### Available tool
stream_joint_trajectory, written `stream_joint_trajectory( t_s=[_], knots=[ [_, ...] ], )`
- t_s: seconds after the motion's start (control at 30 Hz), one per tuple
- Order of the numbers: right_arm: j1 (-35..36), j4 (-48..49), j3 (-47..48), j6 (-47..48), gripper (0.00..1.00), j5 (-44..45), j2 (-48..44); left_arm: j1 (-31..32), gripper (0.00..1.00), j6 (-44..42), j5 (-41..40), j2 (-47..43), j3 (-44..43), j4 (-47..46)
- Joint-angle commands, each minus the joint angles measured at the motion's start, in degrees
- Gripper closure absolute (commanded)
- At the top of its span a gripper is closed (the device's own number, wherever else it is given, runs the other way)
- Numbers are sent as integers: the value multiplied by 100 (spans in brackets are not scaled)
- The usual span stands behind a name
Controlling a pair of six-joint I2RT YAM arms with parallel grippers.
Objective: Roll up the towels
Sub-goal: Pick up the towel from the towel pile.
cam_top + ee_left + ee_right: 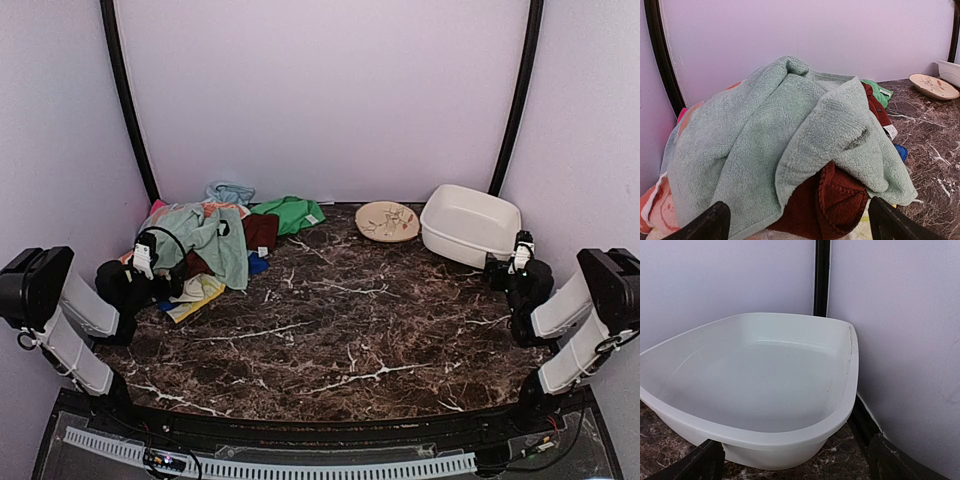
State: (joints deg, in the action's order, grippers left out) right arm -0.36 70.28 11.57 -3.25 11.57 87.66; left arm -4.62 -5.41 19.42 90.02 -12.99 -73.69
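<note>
A heap of towels lies at the back left of the table. A pale mint-green towel (205, 235) is draped on top, with a maroon-brown towel (261, 231) beside it. In the left wrist view the mint-green towel (770, 135) covers the maroon-brown towel (832, 197), whose folded corner sticks out below. My left gripper (172, 287) is open, just in front of the heap (797, 232), holding nothing. My right gripper (500, 268) is open and empty at the near side of the white tub (755, 385).
A bright green towel (292, 212), a blue one (229, 191), a yellow one (195, 295) and pink cloth lie in the heap. A patterned plate (387, 220) and a white plastic tub (470, 224) stand at the back right. White walls close in on three sides.
</note>
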Motion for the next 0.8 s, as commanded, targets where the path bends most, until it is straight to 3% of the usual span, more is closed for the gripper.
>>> stream_joint_trajectory(
  t_s=[0.0,0.17,0.27,0.37,0.43,0.5,0.6,0.67,0.77],
  knots=[
    [32,382,132,28,0,-39,30,14,1,-65,-17,5,-80,-194],
    [3,339,107,-122,0,304,-174,14,1,-91,-4,6,-93,-163],
    [-6,-529,117,-440,0,1044,-1025,14,1,-76,30,5,-83,-185],
    [-16,-1496,60,-503,0,1153,-2021,-16,1,-84,184,-193,-126,59],
    [-21,-2276,146,-878,0,1451,-2736,-46,1,-54,208,-602,-444,1028],
    [-48,-3771,533,-1373,0,1651,-3374,-49,1,-250,390,-1127,-1195,2720],
    [-78,-5004,1137,-1900,0,2024,-3770,-73,1,-398,707,-1509,-2308,5221],
    [-104,-5591,1450,-2119,0,1597,-4063,-85,1,-567,1035,-1679,-2808,6511],
    [-106,-5681,1524,-2102,0,456,-4451,-91,1,-916,1697,-1929,-3333,7754]
  ],
)
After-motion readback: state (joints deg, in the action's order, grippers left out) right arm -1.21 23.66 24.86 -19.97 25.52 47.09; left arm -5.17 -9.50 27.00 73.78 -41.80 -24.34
